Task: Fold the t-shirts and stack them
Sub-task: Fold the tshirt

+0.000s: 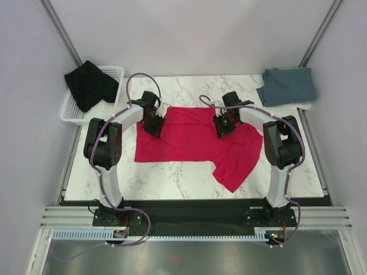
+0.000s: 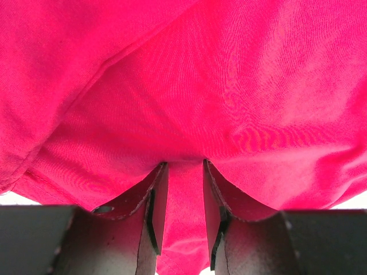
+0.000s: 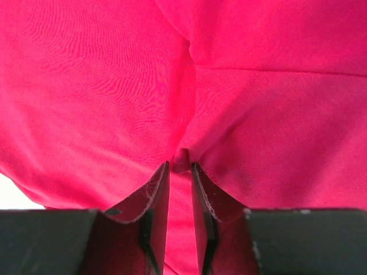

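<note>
Left wrist view has the left claw part open over the red t-shirt, with a gap between both fingers and no cloth bunched in it. Right wrist view has the right claw on the shirt too. Its fingers stand closer together, nipping a small tuck of the same crimson cloth, and a seam runs off toward 2 o'clock from the pinch.

From overhead, both claws sit along the shirt's far edge, the left near its 10 o'clock corner and the right near 1 o'clock, well apart. The shirt lies spread in the middle of the counter, mostly flat. Its near edge is straight on the left, while a tongue of cloth trails toward 5 o'clock.

The blue-grey t-shirt rests loosely folded at the counter's 1 o'clock corner. The black t-shirt slumps crumpled at 10 o'clock, draped over the white wire basket.
</note>
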Controlling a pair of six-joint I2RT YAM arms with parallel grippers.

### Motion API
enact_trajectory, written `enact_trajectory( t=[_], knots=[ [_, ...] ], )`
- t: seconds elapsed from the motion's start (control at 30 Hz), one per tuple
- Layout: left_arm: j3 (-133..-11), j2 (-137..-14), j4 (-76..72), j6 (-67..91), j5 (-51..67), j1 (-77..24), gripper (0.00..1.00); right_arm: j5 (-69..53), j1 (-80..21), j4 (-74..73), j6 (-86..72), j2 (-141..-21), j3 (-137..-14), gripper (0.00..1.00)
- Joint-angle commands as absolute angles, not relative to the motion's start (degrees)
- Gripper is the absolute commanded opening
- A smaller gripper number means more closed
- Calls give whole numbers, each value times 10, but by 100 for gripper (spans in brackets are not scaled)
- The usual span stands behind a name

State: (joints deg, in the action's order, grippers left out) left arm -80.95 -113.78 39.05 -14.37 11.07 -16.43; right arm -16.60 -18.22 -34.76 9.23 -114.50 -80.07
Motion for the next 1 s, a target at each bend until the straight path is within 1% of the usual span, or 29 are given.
enact_trajectory(
  t=[0.0,0.37,0.5,0.53,0.73,0.97],
  knots=[
    [-826,-1137,383,-129,120,-163,38,-161,-185,-350,104,-1146,-817,29],
    [-830,-1139,384,-128,121,-163,38,-152,-189,-339,104,-1143,-813,16],
    [-827,-1137,383,-128,120,-163,38,-150,-195,-343,105,-1135,-821,2],
    [-828,-1137,384,-128,120,-164,38,-151,-197,-345,106,-1129,-822,0],
    [-825,-1134,383,-127,121,-163,38,-165,-207,-368,106,-1087,-818,0],
    [-825,-1129,383,-127,121,-163,38,-177,-217,-374,102,-1058,-783,0]
  ],
)
